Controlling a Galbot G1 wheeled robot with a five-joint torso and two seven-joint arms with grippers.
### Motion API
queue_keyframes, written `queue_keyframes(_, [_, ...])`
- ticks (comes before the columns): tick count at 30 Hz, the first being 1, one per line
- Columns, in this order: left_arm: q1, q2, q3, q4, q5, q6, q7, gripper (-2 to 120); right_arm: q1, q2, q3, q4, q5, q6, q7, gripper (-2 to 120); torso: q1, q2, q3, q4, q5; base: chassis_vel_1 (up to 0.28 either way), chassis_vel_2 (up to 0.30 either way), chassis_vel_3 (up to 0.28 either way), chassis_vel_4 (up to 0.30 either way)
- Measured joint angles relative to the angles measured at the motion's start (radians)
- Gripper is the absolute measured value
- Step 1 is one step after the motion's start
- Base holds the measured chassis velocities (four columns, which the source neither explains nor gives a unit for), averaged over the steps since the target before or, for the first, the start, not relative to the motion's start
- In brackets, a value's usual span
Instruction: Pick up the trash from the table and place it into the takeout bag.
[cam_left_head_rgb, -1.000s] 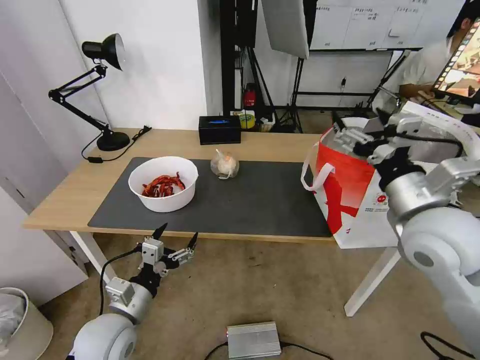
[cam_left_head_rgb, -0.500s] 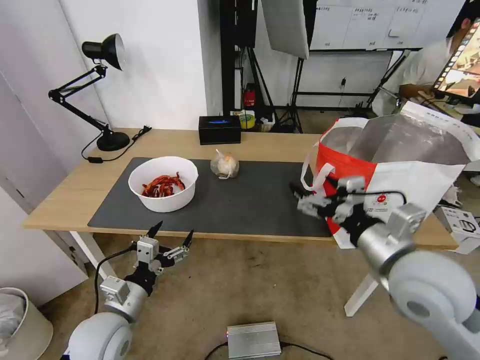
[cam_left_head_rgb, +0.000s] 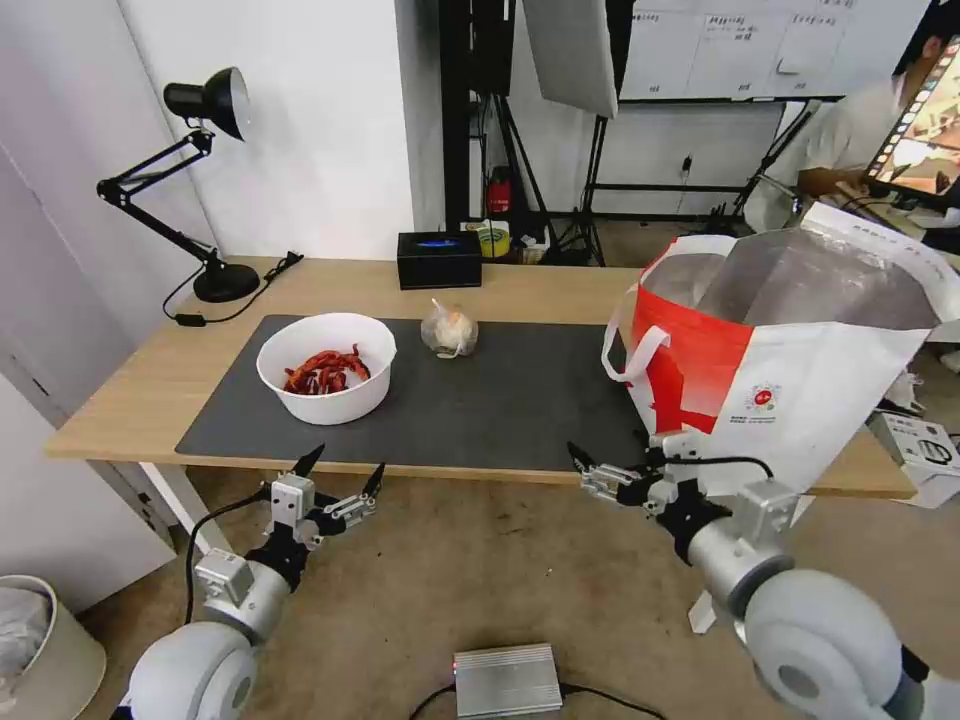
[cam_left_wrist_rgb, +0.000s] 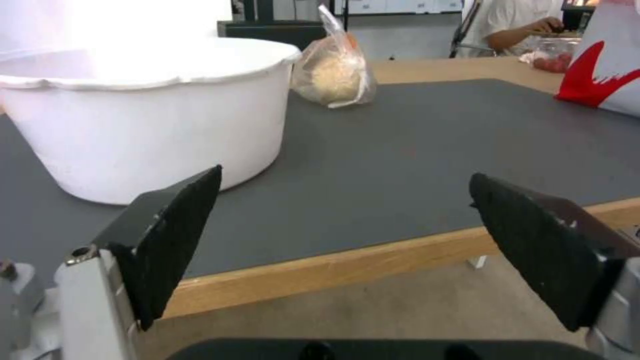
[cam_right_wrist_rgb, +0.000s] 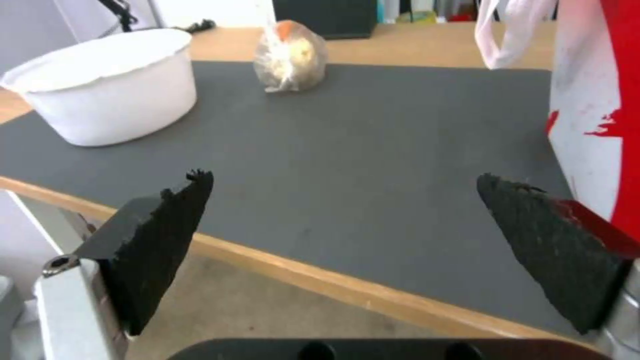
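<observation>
Lowered from the foil-lined takeout bag (cam_left_head_rgb: 800, 380), right tool (cam_left_head_rgb: 612, 470) hangs wide open, empty, before table (cam_left_head_rgb: 130, 400) edge.

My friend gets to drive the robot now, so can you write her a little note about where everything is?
Left gripper: open, empty, low before the table edge.
Right gripper: open, empty, low before the takeout bag.
White bowl of red scraps and small knotted bag sit on the grey mat.
Takeout bag stands open at the table's right end.
Done: neither is bagged. Left: both.
</observation>
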Motion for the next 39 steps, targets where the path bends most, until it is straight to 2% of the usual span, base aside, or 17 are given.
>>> queue_keyframes(6, [0.001, 0.002, -0.003, 0.003, -0.001, -0.001, 0.0, 100, -0.033, -0.005, -0.001, -0.019, -0.028, 0.042, -0.025, 100, 0.0, 0.0, 0.0, 0.0, 0.0, 0.0, 0.0, 0.0, 0.0])
queue_keyframes(11, [0.005, 0.003, -0.007, 0.004, -0.002, -0.004, 0.0, 100, -0.117, -0.003, 0.001, -0.025, -0.076, 0.078, -0.046, 100, 0.0, 0.0, 0.0, -0.0001, 0.0, 0.0, 0.0, 0.0, 0.0])
queue_keyframes(23, [0.008, -0.001, -0.008, 0.003, -0.001, -0.006, 0.0, 100, -0.139, 0.003, -0.01, -0.049, -0.12, 0.129, -0.078, 100, 0.0, 0.0, 0.0, -0.0001, 0.0, 0.0, 0.0, 0.0, 0.0])
queue_keyframes(30, [0.01, -0.002, -0.013, 0.0, -0.001, -0.007, 0.0, 100, -0.075, 0.005, -0.043, -0.061, -0.115, 0.131, -0.083, 100, 0.0, 0.0, 0.0, -0.0001, 0.0, 0.0, 0.0, 0.0, 0.0])
queue_keyframes(39, [0.011, -0.002, -0.016, -0.002, -0.002, -0.008, 0.0, 100, 0.117, 0.023, -0.108, -0.133, -0.015, 0.147, -0.136, 100, 0.0, 0.0, 0.0, -0.0001, 0.0, 0.0, 0.0, 0.0, 0.0])
